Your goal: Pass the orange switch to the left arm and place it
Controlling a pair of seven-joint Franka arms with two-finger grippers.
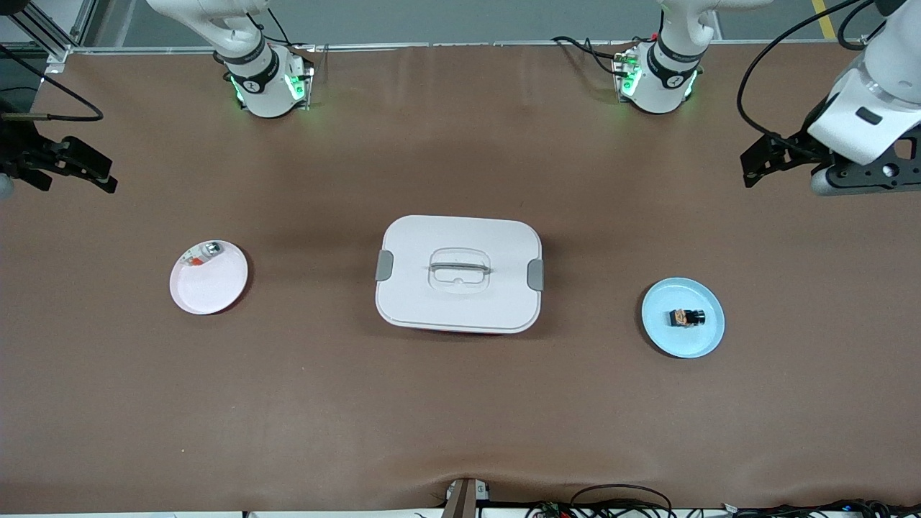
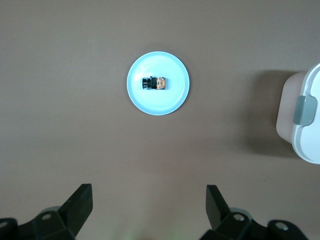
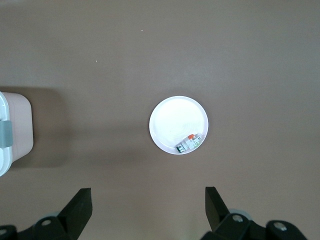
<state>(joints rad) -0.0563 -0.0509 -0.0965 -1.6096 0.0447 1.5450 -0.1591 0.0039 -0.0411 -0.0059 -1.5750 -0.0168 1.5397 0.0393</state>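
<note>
Two grippers are hanging high with jaws spread wide, neither holding anything. The orange switch is lying on the pink plate, toward the right arm's end of the table. The right gripper should be descending straight over it — centred, squeezing its short sides — while the left gripper is waiting, both staying clear of the box.

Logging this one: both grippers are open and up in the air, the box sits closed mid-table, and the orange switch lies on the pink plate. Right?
Right: the orange switch lies on the pink plate, as the front view shows. The blue plate holds a black part. The rest stands: left gripper and right gripper are open in the air, and the box is closed mid-table.
</note>
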